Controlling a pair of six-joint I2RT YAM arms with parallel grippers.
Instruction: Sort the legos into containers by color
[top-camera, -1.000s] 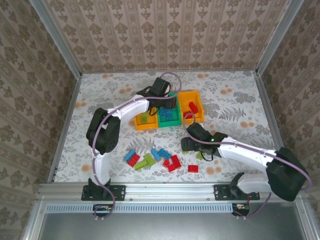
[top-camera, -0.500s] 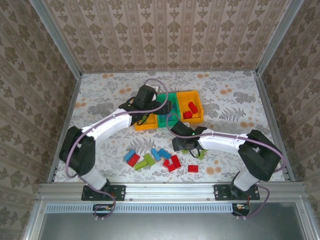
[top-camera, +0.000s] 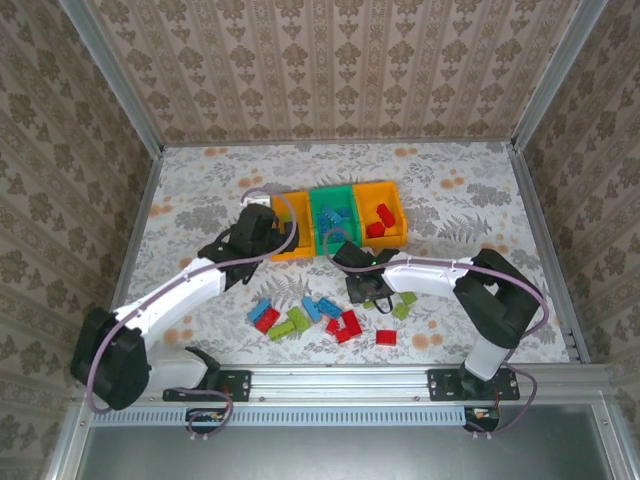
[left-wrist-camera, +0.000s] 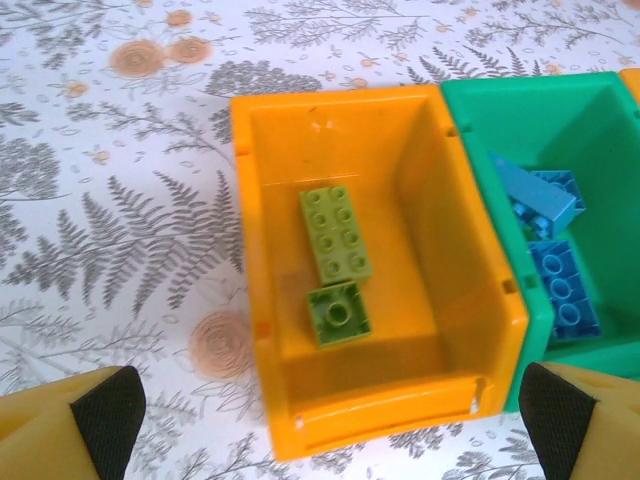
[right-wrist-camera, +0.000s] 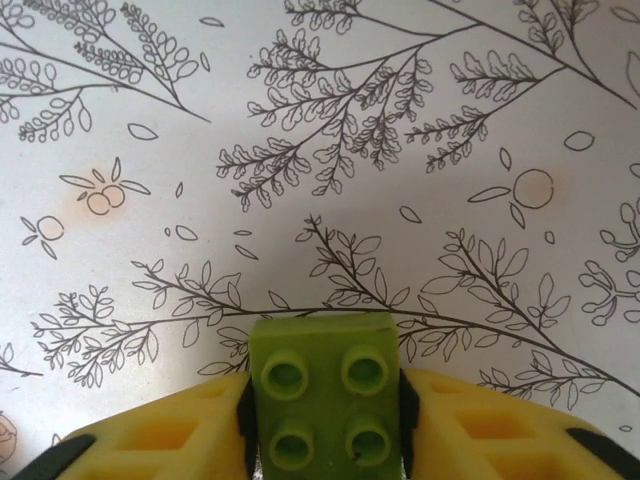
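Since the right gripper has its jaws closed on a lime green brick, studs facing the wrist camera, I read this as the grasp step: the brick is still down at the patterned desk, right beside the loose legos at lower centre of the overhead frame. Its home should be the left orange bin, which already holds two lime green pieces; the green bin touching it holds blue, and the right orange bin holds red. The left gripper hangs by the near wall of that left bin, jaws spread wide with nothing between them, pads at the bottom corners of its wrist view. That sits on my drop path, so I judge the risk to be two arms crowding one bin. Red, blue and green bricks lie unsorted on the desk, so plenty is left.
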